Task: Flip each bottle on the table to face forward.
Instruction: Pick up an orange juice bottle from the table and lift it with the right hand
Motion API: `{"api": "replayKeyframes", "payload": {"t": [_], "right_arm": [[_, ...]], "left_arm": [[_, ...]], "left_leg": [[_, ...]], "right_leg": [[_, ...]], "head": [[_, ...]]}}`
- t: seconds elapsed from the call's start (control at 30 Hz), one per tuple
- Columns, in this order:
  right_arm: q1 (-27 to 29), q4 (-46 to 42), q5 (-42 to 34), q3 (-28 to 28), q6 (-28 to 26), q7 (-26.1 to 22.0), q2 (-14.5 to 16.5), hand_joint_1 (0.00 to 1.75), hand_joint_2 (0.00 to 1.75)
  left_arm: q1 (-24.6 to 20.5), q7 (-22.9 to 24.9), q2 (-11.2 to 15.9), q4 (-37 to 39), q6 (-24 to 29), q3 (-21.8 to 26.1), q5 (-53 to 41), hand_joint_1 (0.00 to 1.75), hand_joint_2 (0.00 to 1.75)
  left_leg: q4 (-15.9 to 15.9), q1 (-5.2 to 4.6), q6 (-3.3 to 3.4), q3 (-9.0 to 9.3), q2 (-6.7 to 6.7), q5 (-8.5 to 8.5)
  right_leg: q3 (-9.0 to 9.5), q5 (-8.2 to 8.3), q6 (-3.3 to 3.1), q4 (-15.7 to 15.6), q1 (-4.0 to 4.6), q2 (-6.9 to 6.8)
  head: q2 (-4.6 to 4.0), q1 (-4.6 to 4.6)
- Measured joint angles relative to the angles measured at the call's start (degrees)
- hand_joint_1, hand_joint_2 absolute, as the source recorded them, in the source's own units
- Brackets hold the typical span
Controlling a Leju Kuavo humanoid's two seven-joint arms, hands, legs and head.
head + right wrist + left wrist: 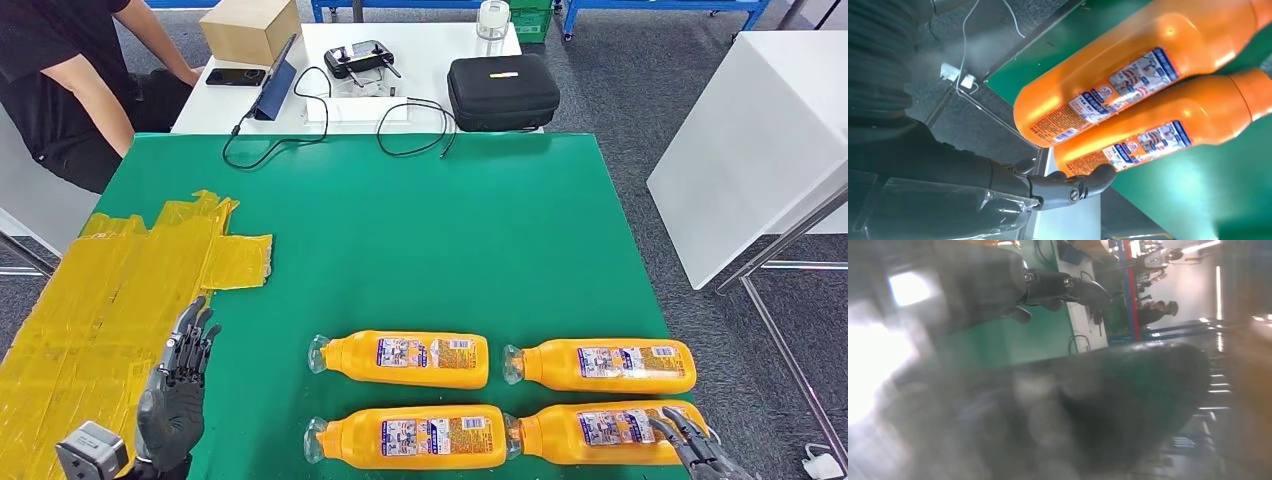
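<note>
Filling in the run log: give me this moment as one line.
bottles: four lying flat on green table | right hand: fingers above near-right bottle, not gripping | left hand: open, over table

Table top (pixel 420 240) is bright green. Four bottles, all orange with clear caps and white-blue labels with bits of red: back left (pixel 405 358), back right (pixel 605 365), front left (pixel 410 437), front right (pixel 590 432). Yellow tape (pixel 110 300) patches the left side. Black case (pixel 502 90), brown box (pixel 250 28), white side table (pixel 400 50). The hands are dark grey: left (pixel 178 390), right (pixel 700 445).
</note>
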Motion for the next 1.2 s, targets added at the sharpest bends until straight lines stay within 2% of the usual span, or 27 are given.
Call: {"api": "replayKeyframes", "payload": {"t": [0.2,0.67,0.9,1.2], "right_arm": [[0.1,2.1,-0.4,-6.3,9.3,-5.7,3.4,0.00,1.75],[-3.0,5.6,4.3,-22.1,28.8,-18.2,18.5,0.00,1.75],[-4.6,6.4,6.3,-26.0,32.7,-20.4,23.5,0.00,1.75],[-5.3,6.8,6.6,-27.7,33.2,-20.7,25.9,0.00,1.75]], "left_arm": [[-0.3,0.2,0.4,0.1,0.2,-0.3,0.4,0.00,0.00],[-0.8,0.4,1.2,0.7,0.2,-0.9,1.2,0.00,0.00],[-0.9,0.6,1.5,1.0,0.2,-1.0,1.3,0.00,0.00],[-0.9,0.7,1.8,1.0,0.3,-1.6,1.4,0.00,0.00]], "left_leg": [[0.0,0.00,0.04,0.00,0.00,-0.03],[0.0,0.00,0.04,-0.02,0.02,-0.03],[0.0,0.00,0.04,-0.03,0.02,-0.03],[0.0,0.00,0.04,-0.04,0.02,-0.03]], "right_leg": [[-0.15,0.00,0.00,0.0,0.01,0.01],[-0.18,-0.01,0.00,0.0,0.01,0.02],[-0.17,-0.01,0.00,0.0,0.00,0.02],[-0.17,-0.01,0.00,0.0,0.00,0.02]], "head": [[0.00,0.00],[0.00,0.00],[0.00,0.00],[0.00,-0.01]]}}
